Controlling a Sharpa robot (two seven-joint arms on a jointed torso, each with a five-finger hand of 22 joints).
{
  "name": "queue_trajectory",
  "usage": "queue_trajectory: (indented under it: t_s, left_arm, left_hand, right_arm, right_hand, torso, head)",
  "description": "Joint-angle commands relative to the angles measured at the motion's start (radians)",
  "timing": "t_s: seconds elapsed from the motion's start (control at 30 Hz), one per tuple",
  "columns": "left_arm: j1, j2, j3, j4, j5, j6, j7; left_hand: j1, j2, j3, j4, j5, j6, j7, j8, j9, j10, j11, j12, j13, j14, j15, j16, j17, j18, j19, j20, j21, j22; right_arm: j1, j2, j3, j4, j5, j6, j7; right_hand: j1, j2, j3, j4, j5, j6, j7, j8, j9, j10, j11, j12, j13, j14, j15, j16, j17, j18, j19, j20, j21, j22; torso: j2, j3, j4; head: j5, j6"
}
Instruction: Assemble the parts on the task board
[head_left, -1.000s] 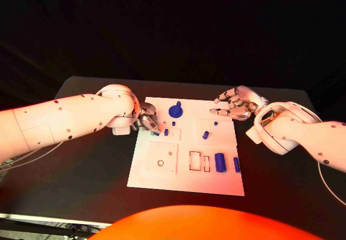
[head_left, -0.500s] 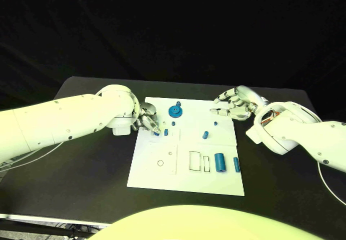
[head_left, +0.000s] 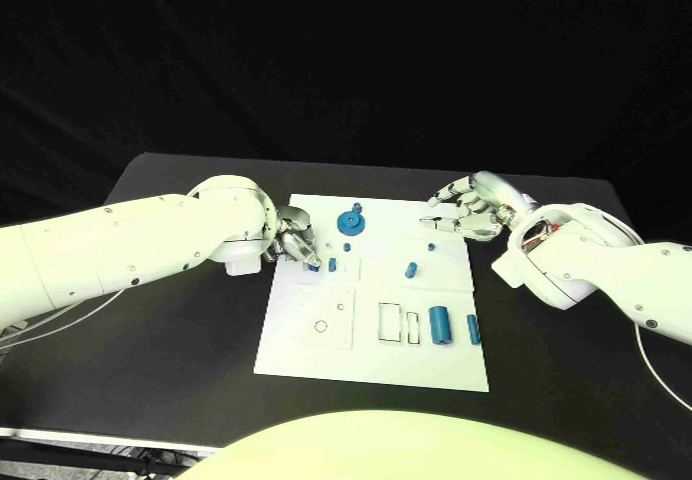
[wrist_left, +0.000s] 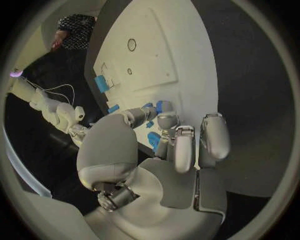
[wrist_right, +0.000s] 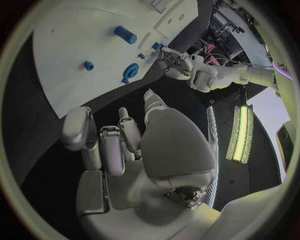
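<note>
**Left hand on a part at the board's left edge**

My left hand (head_left: 296, 243) pinches a small blue part (head_left: 313, 266) at the far-left edge of the task board (head_left: 332, 350). My right hand (head_left: 469, 210) hovers over the board's far-right corner, fingers curled in on nothing. Other blue parts (head_left: 440, 325) lie on the board's right half.

The head camera looks down from above; both wrist cameras sit close behind their hands, sharing the task board (head_left: 372, 300).

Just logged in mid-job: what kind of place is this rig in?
Likely a robotics lab test cell: black table, dark backdrop, a white task board with blue parts, and cabling in the right wrist view.
</note>
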Motion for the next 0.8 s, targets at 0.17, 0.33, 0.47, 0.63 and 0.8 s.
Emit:
queue_trajectory:
  t_s: [0.17, 0.33, 0.47, 0.63, 0.8]
  left_arm:
    - [-0.010, -0.013, -0.005, 0.014, -0.031, -0.059, -0.003]
    - [-0.013, -0.023, -0.004, 0.023, -0.033, -0.074, -0.003]
    - [-0.014, -0.029, -0.004, 0.026, -0.033, -0.082, -0.004]
    - [-0.016, -0.034, -0.004, 0.027, -0.028, -0.081, -0.005]
    - [-0.016, -0.037, -0.004, 0.028, -0.027, -0.083, -0.007]
  left_hand:
    - [0.052, 0.047, 0.083, -0.078, 0.003, 0.009, 0.000, 0.004, 0.000, 0.007, 0.000, 0.004, 0.003, 0.104, -0.009, 0.007, 0.263, -0.010, 0.012, -0.001, 0.009, 0.007]
    - [0.052, 0.047, 0.084, -0.078, 0.003, 0.009, 0.000, 0.004, 0.000, 0.008, 0.000, 0.005, 0.005, 0.104, -0.009, 0.007, 0.263, -0.011, 0.014, -0.001, 0.010, 0.010]
    - [0.052, 0.047, 0.085, -0.079, 0.003, 0.010, -0.001, 0.004, 0.000, 0.009, 0.000, 0.007, 0.007, 0.104, -0.009, 0.007, 0.263, -0.011, 0.015, -0.001, 0.011, 0.011]
    - [0.052, 0.047, 0.086, -0.079, 0.003, 0.011, -0.001, 0.004, 0.000, 0.011, 0.000, 0.008, 0.010, 0.104, -0.009, 0.007, 0.263, -0.011, 0.014, -0.002, 0.011, 0.011]
    - [0.052, 0.047, 0.089, -0.080, 0.003, 0.012, -0.001, 0.004, 0.000, 0.013, -0.001, 0.009, 0.012, 0.104, -0.009, 0.007, 0.263, -0.011, 0.014, -0.002, 0.011, 0.010]
  right_arm:
    - [-0.001, -0.001, 0.000, -0.001, -0.004, 0.002, 0.011]
    - [-0.002, -0.001, 0.000, -0.001, -0.004, 0.003, 0.011]
    - [-0.002, -0.001, 0.000, -0.001, -0.004, 0.003, 0.011]
    - [-0.003, -0.001, 0.000, -0.002, -0.004, 0.004, 0.010]
    - [-0.003, -0.001, 0.000, -0.002, -0.004, 0.004, 0.010]
  right_hand:
    - [-0.003, 0.006, 0.007, -0.001, -0.001, 0.003, -0.003, 0.005, -0.001, -0.006, 0.001, -0.001, 0.000, 0.070, -0.007, -0.005, 0.118, 0.013, -0.003, 0.000, -0.005, 0.000]
    - [-0.004, 0.006, 0.007, -0.001, -0.001, 0.003, -0.003, 0.005, -0.001, -0.005, 0.001, 0.000, 0.000, 0.070, -0.007, -0.006, 0.118, 0.013, -0.002, 0.000, -0.005, 0.000]
    - [-0.004, 0.006, 0.007, -0.001, -0.001, 0.003, -0.003, 0.005, -0.001, -0.005, 0.001, 0.000, 0.000, 0.070, -0.007, -0.006, 0.118, 0.013, -0.002, 0.000, -0.005, 0.000]
    - [-0.004, 0.006, 0.007, -0.001, -0.001, 0.003, -0.003, 0.005, -0.001, -0.005, 0.001, 0.000, 0.000, 0.070, -0.007, -0.006, 0.118, 0.013, -0.002, 0.000, -0.005, 0.000]
    - [-0.004, 0.006, 0.007, -0.001, -0.001, 0.003, -0.003, 0.005, -0.001, -0.005, 0.001, 0.000, 0.000, 0.070, -0.007, -0.006, 0.118, 0.013, -0.002, 0.000, -0.005, 0.000]
  torso:
    - [0.000, -0.0005, -0.0003]
    - [0.000, 0.0005, -0.0003]
    - [0.000, 0.0008, -0.0005]
    - [0.000, 0.0006, -0.0006]
    - [0.001, 0.0007, -0.0006]
  head:
    - [0.000, 0.000]
    - [0.001, 0.000]
    - [0.001, 0.000]
    - [0.001, 0.000]
    - [0.001, 0.000]
